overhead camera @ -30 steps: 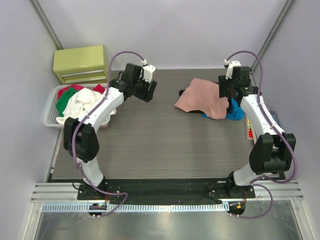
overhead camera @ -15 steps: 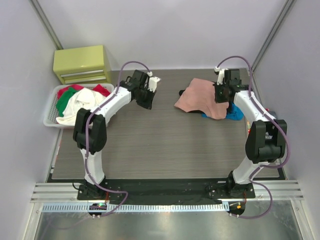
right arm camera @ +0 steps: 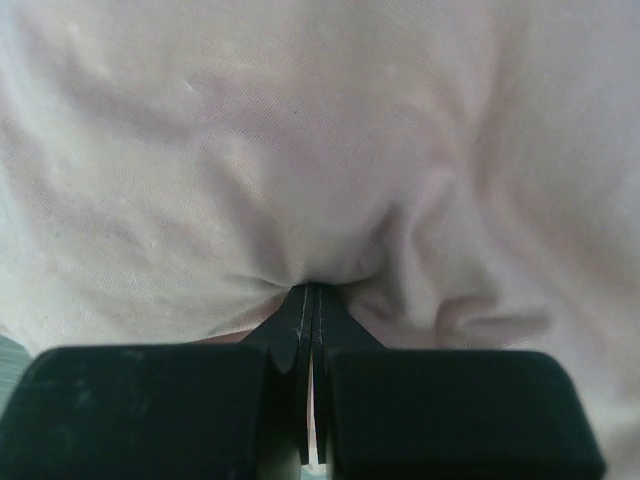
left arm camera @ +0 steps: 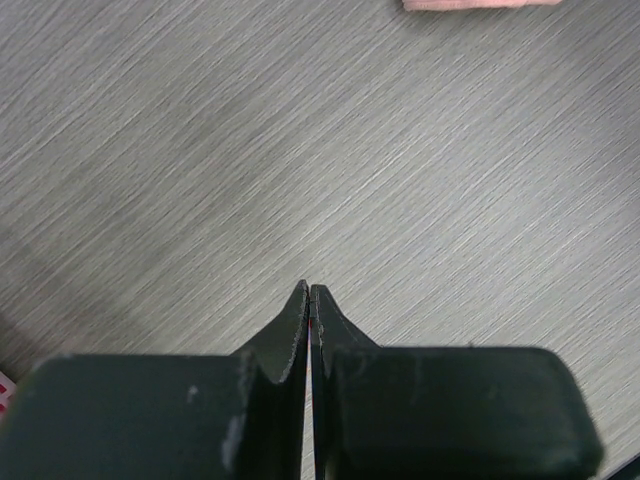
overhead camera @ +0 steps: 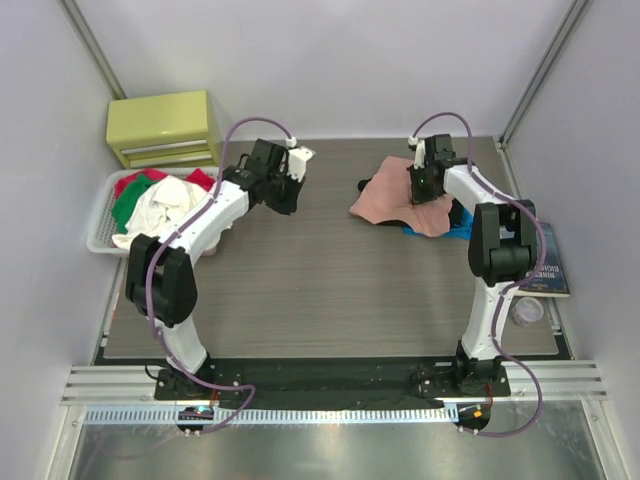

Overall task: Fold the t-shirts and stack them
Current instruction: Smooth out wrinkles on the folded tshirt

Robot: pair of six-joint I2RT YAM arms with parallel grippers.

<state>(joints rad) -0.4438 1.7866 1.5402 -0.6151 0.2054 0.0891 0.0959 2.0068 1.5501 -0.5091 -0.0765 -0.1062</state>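
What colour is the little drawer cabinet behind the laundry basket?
The drawer cabinet is pale yellow-green, clearest in the top external view.

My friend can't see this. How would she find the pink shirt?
Go to the far right of the grey table, under the right pincer. The salmon-pink t-shirt is the big top piece; blue cloth and black cloth peek out at its edges.

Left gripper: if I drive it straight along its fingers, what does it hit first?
Most likely the bare table; the shut left gripper points down at it. The pink t-shirt edge lies farther ahead, depth unclear.
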